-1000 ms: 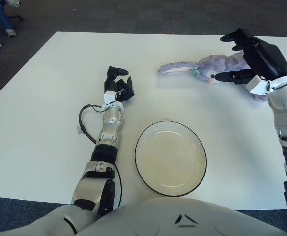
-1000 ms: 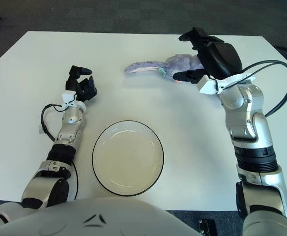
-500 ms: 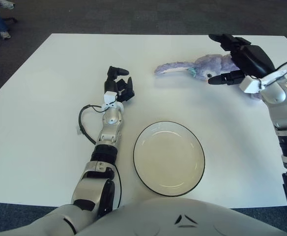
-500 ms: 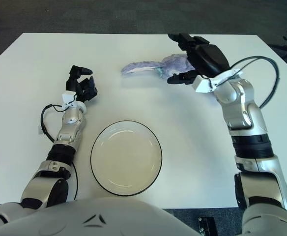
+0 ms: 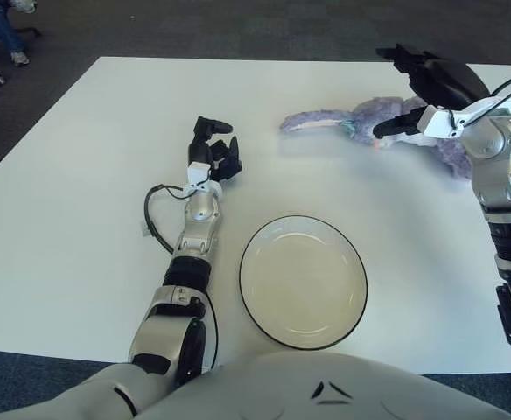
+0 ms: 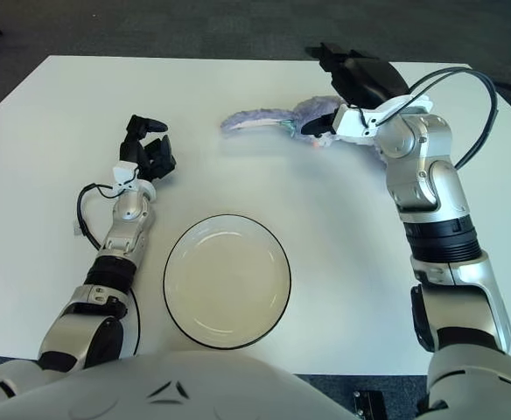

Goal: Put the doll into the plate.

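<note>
Your right hand hung spread over the purple plush rabbit doll lying on the table beyond the empty plate, gripping nothing, so you needed to settle lower around its body before closing.

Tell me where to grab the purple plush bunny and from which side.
Grip the plush bunny at its thick head and body, coming from above where the right hand hovers with fingers spread. It lies flat on the table; the long thin ear pointing left would likely slip. The left hand shows beyond the plate.
</note>
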